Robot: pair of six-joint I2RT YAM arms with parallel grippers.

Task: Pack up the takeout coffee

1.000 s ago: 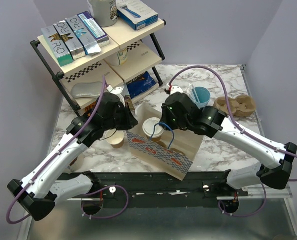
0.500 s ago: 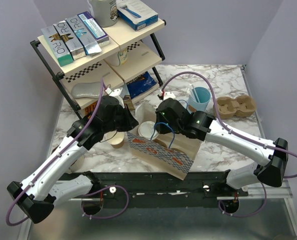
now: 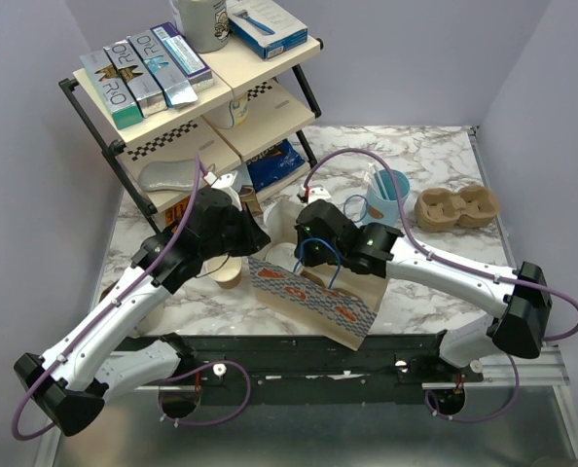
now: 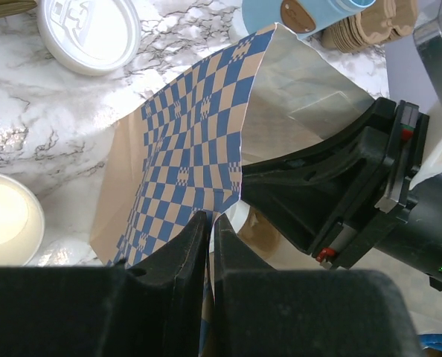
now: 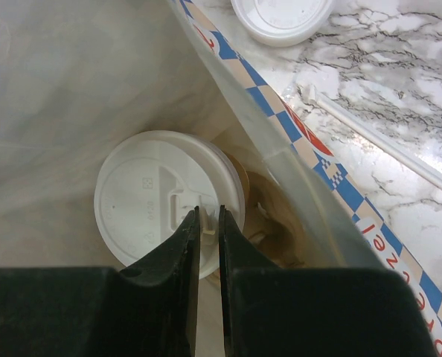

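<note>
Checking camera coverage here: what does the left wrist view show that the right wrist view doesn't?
Left wrist only: the left gripper pinching the edge of the blue-checked paper bag, a lidless paper cup, a light-blue cup and a cardboard cup carrier. Right wrist only: the right gripper closed on the white-lidded tan paper cup inside the bag, and a thin straw. Both: the bag, the marble table, a loose white lid.

Here we are in a robot lab's test cell: plain lavender walls [image 3: 415, 58] box in a marble-look counter [image 3: 435, 146], left arm [image 3: 114, 311] and right arm [image 3: 454, 277] bolted to a black rail [image 3: 308, 355], a shelf rack [image 3: 172, 131] of boxed props alongside.
</note>
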